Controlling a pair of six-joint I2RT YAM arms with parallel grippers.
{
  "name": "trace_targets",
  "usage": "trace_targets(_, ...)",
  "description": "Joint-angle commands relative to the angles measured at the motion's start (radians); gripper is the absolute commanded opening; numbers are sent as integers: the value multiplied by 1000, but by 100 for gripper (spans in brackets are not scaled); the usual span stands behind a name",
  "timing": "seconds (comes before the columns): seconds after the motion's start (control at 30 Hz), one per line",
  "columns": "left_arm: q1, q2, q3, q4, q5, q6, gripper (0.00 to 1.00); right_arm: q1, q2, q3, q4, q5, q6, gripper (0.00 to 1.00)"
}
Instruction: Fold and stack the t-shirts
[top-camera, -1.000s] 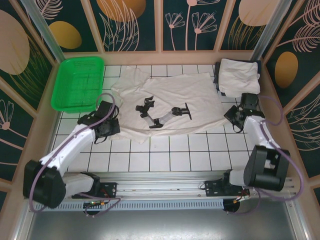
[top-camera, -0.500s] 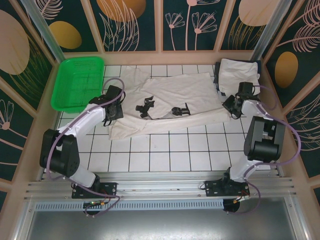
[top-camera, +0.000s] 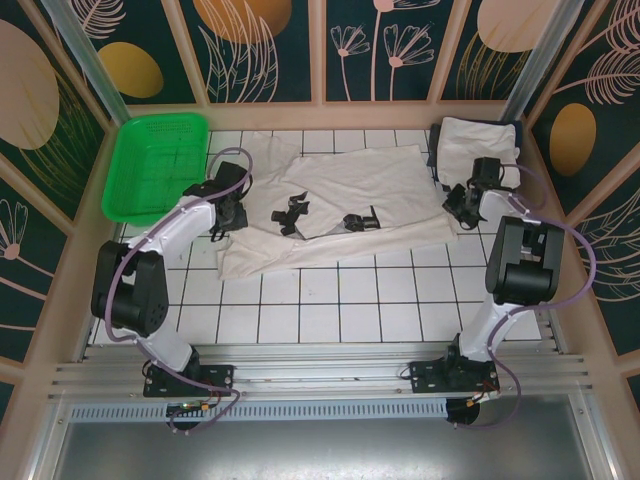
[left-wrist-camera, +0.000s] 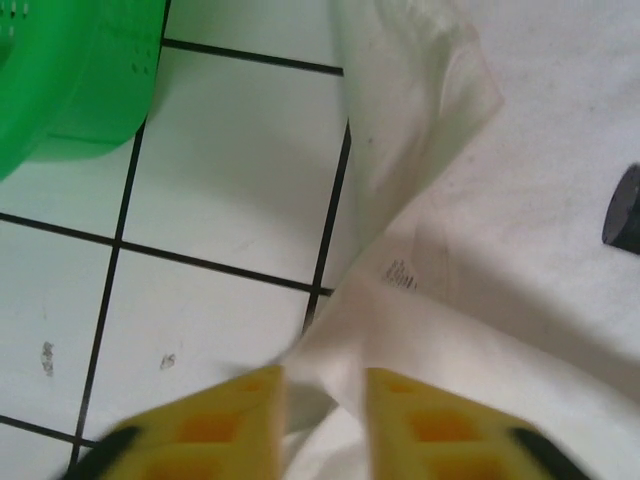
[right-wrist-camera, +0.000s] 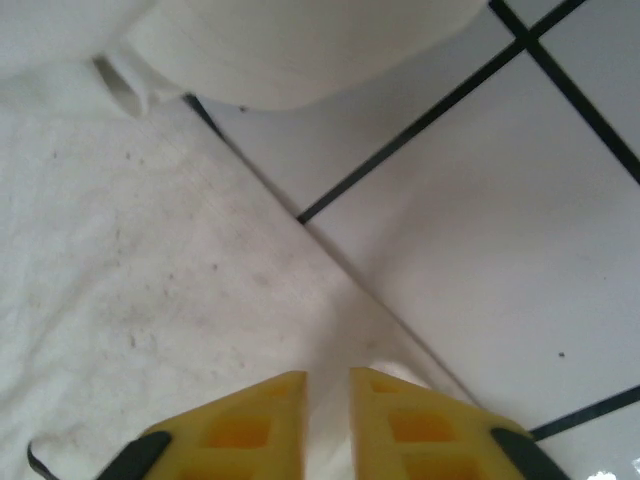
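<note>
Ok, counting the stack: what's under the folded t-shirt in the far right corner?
A dark thing shows from under the folded t-shirt, along its left edge and at its far right corner. The shirt covers the rest, so what it is cannot be told.

One off-white t-shirt (top-camera: 370, 185) is lying spread across the middle of the white tiles (top-camera: 340, 310), wrinkled, its near edge slanting from lower on the left to higher on the right. Black marks are showing near its centre, possibly a print half covered by a fold. A second, folded t-shirt (top-camera: 478, 150) is sitting in the far right corner, just beside the first one's right edge.
</note>
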Motion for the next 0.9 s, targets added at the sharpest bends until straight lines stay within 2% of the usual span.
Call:
trace_targets(0.0,8,27,59,19,-6,7,39,-7,-26,49,-47,26,-36,27)
trace_targets(0.07,9,22,67,25,19,2,55,-7,-87,32,-53,39,-37,35)
trace_targets(0.1,10,11,61,28,30,-2,61,-7,-117,16,-50,36,-38,38)
trace_targets(0.13,8,-11,44,33,43,-9,62,-3,-158,-16,-38,29,-36,41)
trace_targets(0.23,8,-112,-67,97,134,-42,62,48,-266,-164,64,-49,-25,46)
trace_targets(0.3,-3,-193,-175,192,251,-81,62,102,-293,-239,111,-68,-18,45)
trace_targets(0.37,-47,-265,-294,303,344,-132,62,151,-287,-295,142,-72,-5,41)
trace_targets(0.43,-101,-288,-378,372,386,-167,61,179,-262,-336,193,-99,6,39)
trace_targets(0.5,-112,-280,-456,429,432,-197,59,184,-231,-353,220,-125,14,35)
trace_targets(0.6,-112,-264,-529,442,408,-214,54,181,-184,-365,257,-102,7,31)
trace_targets(0.77,-104,-288,-616,400,278,-219,55,152,-144,-399,265,-104,3,27)
trace_targets(0.87,-63,-251,-629,369,233,-204,55,123,-141,-430,277,-117,17,25)
